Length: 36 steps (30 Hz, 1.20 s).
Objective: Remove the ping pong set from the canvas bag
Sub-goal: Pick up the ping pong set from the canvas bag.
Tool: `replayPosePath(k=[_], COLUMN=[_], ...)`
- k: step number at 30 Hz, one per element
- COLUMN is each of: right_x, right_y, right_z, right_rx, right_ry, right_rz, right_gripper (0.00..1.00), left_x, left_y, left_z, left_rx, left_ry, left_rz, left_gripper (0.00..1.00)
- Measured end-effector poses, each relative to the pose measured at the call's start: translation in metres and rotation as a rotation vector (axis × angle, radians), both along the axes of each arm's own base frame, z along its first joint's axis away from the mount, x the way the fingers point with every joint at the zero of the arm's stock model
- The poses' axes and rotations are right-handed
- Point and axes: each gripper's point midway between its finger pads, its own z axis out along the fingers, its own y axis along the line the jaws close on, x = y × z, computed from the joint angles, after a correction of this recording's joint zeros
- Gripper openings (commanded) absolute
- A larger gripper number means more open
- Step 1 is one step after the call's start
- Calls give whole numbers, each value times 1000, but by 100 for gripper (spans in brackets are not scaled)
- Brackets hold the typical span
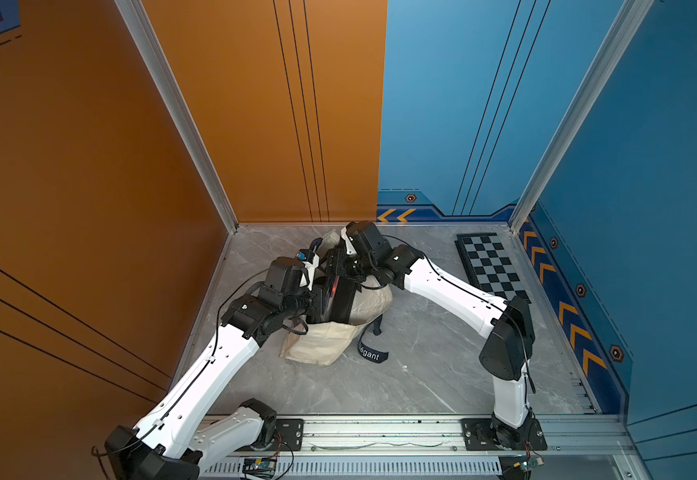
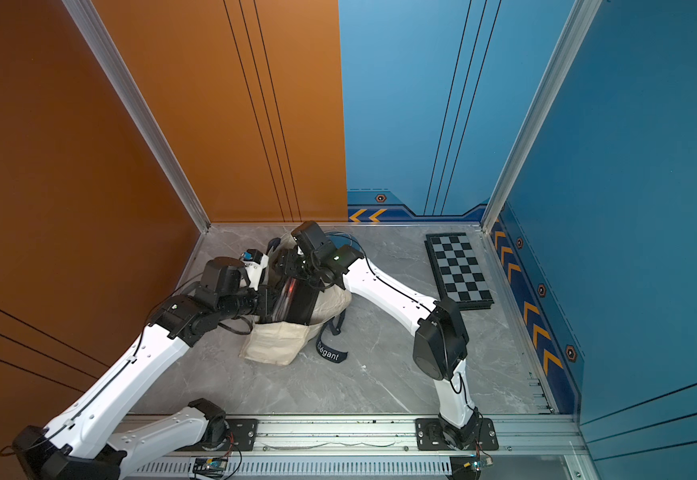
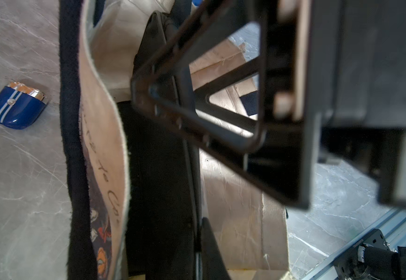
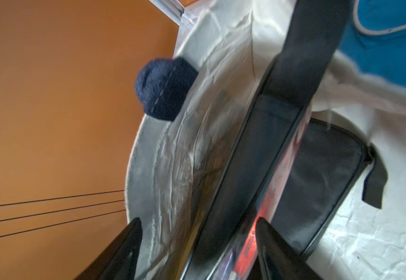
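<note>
The cream canvas bag (image 1: 322, 343) lies crumpled mid-table in both top views, its navy lettered strap (image 1: 369, 353) trailing to the right. The ping pong set, a black case (image 1: 340, 301) with a red face, stands up out of the bag's mouth. My right gripper (image 4: 197, 225) comes down from behind. Its fingers (image 4: 267, 232) sit wide apart against the case (image 4: 236, 174), with a fold of bag wall between them too. A second black case (image 4: 330, 169) lies beside it inside the bag. My left gripper (image 3: 198, 220) is shut on the case inside the bag's rim (image 3: 233, 206).
A folded chessboard (image 1: 490, 266) lies at the back right. A small blue object with white stripes (image 3: 15, 106) rests on the marble table left of the bag. Orange and blue walls close in the table. The arms' base rail (image 1: 380, 432) runs along the front edge.
</note>
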Motion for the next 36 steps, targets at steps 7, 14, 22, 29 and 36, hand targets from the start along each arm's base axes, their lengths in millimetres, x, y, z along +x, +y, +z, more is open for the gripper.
replayPosePath(k=[7,14,22,29,36], right_x=[-8,-9,-5,4,5], right_y=[3,7,4,-17,-22], right_z=[-28,-31,-23,-35,-42], right_rx=[-93,-96,-108,-197,-236], right_ry=[29,35,12,-4,-22], right_rz=[31,37,26,9,2], right_gripper=[64,28,14,14,13], left_x=[-1,-11,-7,-7,15], left_y=[-1,-2,-4,11,36], left_z=[1,-5,16,88,96], left_rx=[47,63,40,-49,-20], left_ry=[-33,-47,-138,-338,-315], left_rz=[5,-19,-19,46,189], left_gripper=[0,0,55,71,71])
